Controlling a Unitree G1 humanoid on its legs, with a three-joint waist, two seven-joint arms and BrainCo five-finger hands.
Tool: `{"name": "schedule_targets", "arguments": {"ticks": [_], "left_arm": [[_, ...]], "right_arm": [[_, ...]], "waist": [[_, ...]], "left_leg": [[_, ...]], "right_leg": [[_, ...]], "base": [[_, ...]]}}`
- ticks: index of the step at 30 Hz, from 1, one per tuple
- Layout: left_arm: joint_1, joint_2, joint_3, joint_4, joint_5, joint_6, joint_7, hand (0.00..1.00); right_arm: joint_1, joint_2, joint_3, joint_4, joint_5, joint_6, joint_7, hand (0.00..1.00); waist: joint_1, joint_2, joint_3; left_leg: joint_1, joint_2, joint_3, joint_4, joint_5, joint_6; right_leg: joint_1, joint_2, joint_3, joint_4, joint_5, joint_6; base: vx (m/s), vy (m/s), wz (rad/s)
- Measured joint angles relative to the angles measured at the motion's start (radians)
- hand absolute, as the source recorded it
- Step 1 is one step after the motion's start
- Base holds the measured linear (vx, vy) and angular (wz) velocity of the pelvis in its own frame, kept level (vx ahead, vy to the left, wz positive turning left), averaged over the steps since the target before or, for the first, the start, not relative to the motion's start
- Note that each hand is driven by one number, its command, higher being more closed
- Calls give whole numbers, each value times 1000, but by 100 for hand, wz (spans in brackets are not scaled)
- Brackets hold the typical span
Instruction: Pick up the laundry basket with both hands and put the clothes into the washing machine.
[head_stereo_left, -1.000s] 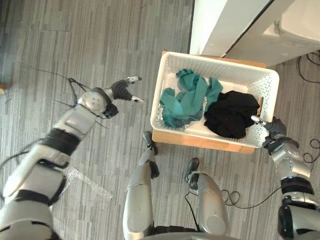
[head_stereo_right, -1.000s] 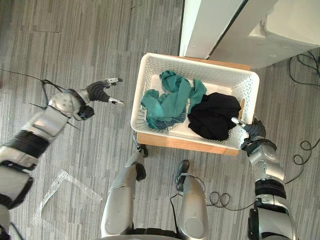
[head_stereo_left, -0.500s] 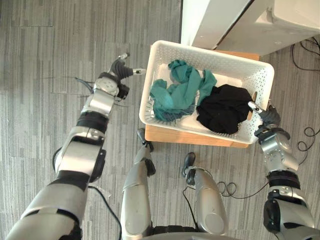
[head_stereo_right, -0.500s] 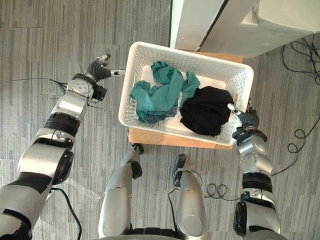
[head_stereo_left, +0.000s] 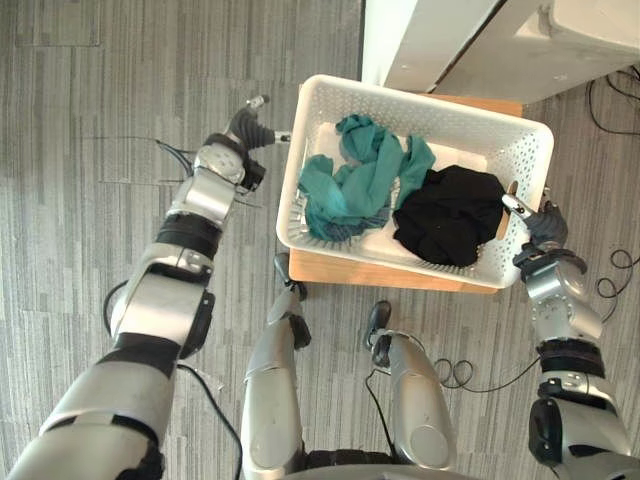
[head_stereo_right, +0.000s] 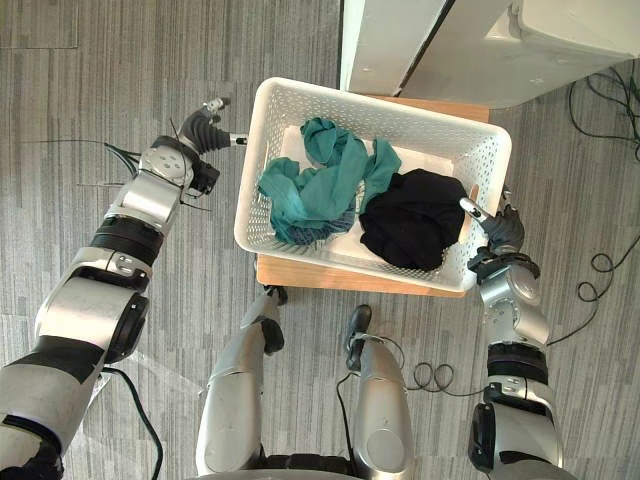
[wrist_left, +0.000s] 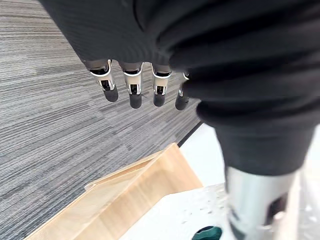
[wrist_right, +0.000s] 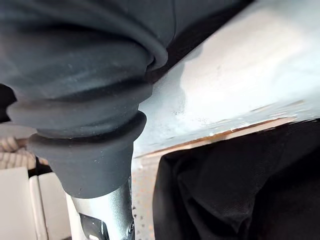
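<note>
On wooden stand (head_stereo_left: 400, 273), laundry basket (head_stereo_left: 445, 115), long axis left-right, opening up.

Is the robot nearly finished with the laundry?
Not nearly. Nothing looks finished: the white basket sits on its wooden stand, with the teal clothes and black clothes inside. Right now the left hand is open beside one end, and the right hand is at the other end's rim. Lifting and loading the white machine remain.

Teal, black clothes (head_stereo_left: 352, 192) in white basket (head_stereo_left: 450, 112)
</note>
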Motion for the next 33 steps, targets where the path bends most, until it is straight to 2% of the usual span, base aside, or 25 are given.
{"name": "schedule_targets", "arguments": {"ticks": [8,9,11,15,17,21,24,29,33], "left_arm": [[-5,151,-29,-151,-19,-1,-26,0],[-1,165,-46,-184,-31,-1,-32,0],[18,179,-51,-243,-70,-4,-47,0],[50,208,-104,-279,-133,-15,-75,0],[67,236,-134,-301,-148,-22,-90,0],[108,236,-170,-312,-132,-27,-105,0],[134,214,-173,-311,-58,-26,-107,0],[163,95,-154,-258,48,-14,-85,0],[166,12,-76,-190,97,0,-57,0]], "right_arm": [[62,5,32,0,-4,3,5,0],[76,5,41,0,-11,4,7,0],[85,5,54,1,-32,5,12,0],[100,4,65,7,-38,4,40,0],[98,3,83,14,-38,4,45,0],[99,3,96,18,-47,4,45,0],[100,5,84,-6,-47,-2,43,0],[117,17,56,-50,-51,-18,36,0],[118,47,34,-81,-58,-21,17,0]], "waist": [[12,9,2],[24,11,1],[26,15,2],[28,40,-2],[27,41,-2],[26,41,-2],[25,41,-2],[23,41,-2],[20,40,-1]], "left_leg": [[44,-12,-17,0,5,-7],[55,-14,-18,-1,5,-7],[68,-17,-19,-3,5,-7],[93,-35,-24,-27,5,-8],[100,-35,-21,-39,2,-12],[101,-38,-21,-49,1,-12],[82,-42,-20,-54,2,-12],[54,-46,-21,-52,10,-2],[43,-44,-17,-50,10,-2]], "right_leg": [[44,-9,-7,11,-1,0],[54,-12,-9,12,-5,-2],[63,-21,-12,22,-16,-2],[71,-39,-18,52,-38,1],[68,-39,-16,58,-39,0],[61,-42,-16,71,-41,1],[33,-47,-15,84,-42,1],[9,-53,-18,89,-42,2],[-7,-51,-13,92,-42,1]], "base": [[47,-24,3],[28,-22,4],[11,-35,8],[-11,-24,12],[-23,-35,2],[0,0,0],[26,-22,1],[67,-38,2],[58,-59,-4]]}}
